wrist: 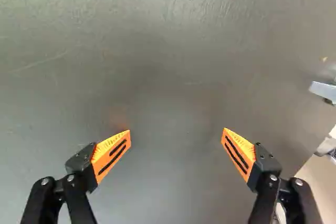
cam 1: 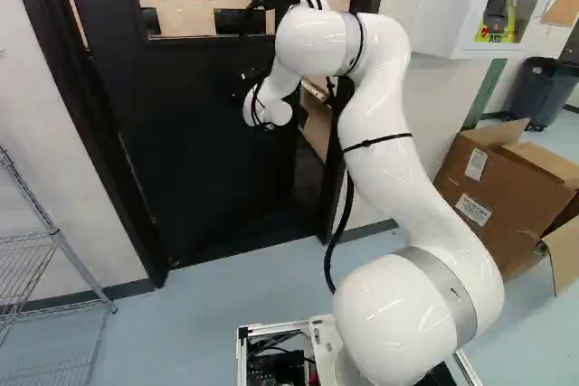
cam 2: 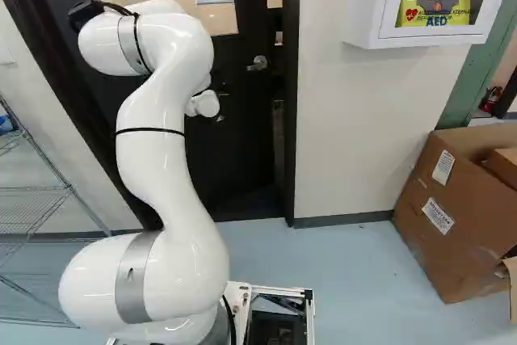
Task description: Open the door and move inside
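Dark against the door, my gripper (cam 1: 251,86) shows only in part past the white wrist in the left base view. The black door (cam 1: 194,160) stands ajar, with a gap along its handle side. A silver handle (cam 2: 258,63) sits near that edge in the right base view. In the wrist view the gripper (wrist: 176,136) is open, its orange pads wide apart with nothing between them. The door's flat face (wrist: 173,66) lies ahead of it, and the lever handle (wrist: 323,91) is off to one side, clear of the fingers.
The black door frame (cam 2: 291,119) borders the gap, with a shelf (cam 1: 316,124) visible beyond. Right of it are a white wall, a white AED cabinet (cam 2: 373,6) and a cardboard box (cam 2: 452,216). A wire rack (cam 1: 54,237) stands at the left.
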